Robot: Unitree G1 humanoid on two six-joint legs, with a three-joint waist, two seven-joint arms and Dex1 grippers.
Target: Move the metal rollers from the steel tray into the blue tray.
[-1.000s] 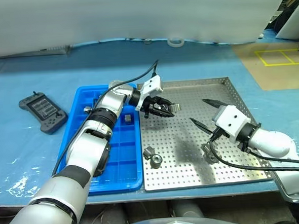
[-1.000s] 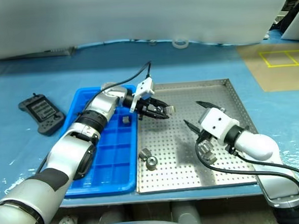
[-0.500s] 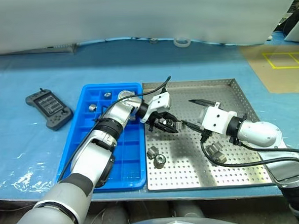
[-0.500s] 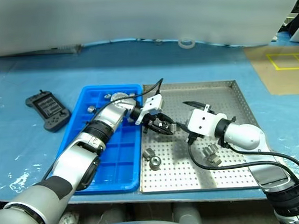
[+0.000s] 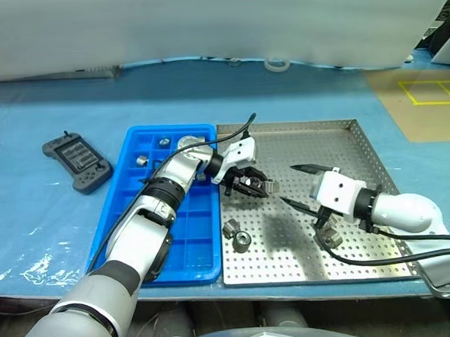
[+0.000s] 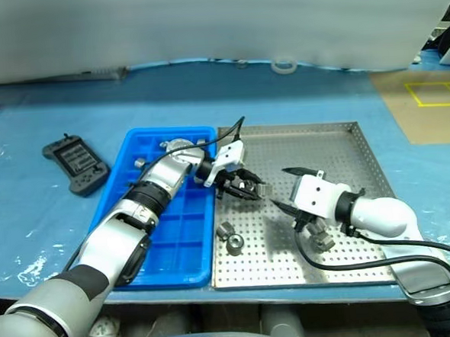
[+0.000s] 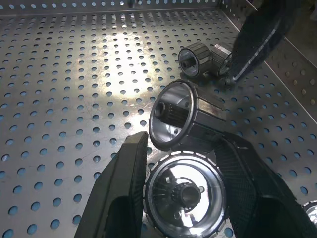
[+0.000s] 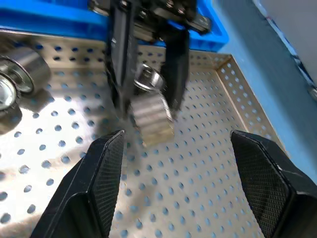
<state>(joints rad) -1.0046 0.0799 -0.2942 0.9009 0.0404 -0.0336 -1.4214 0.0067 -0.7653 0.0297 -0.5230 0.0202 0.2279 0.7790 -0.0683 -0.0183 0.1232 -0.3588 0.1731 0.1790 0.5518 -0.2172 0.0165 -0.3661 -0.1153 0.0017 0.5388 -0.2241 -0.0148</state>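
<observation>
While the left gripper point(image 5: 258, 186) stands near the middle of the frame, over the large silver perforated steel tray point(image 5: 346, 142), its two black fingers are clenched on a small shiny metal roller point(image 7: 184, 195). A second roller point(image 7: 190, 119) lies just beyond the held one, perhaps touching it. The right gripper point(image 5: 304, 186), in the lower right part, has its fingers spread wide and holds nothing. Two rollers point(image 5: 234, 235) lie on the steel tray low in the centre, another pair point(image 5: 328, 236) under the right gripper. The bright blue plastic tray with square compartments point(image 5: 114, 209) lies left of the steel tray, with some rollers point(image 5: 141, 160) in its upper cells.
</observation>
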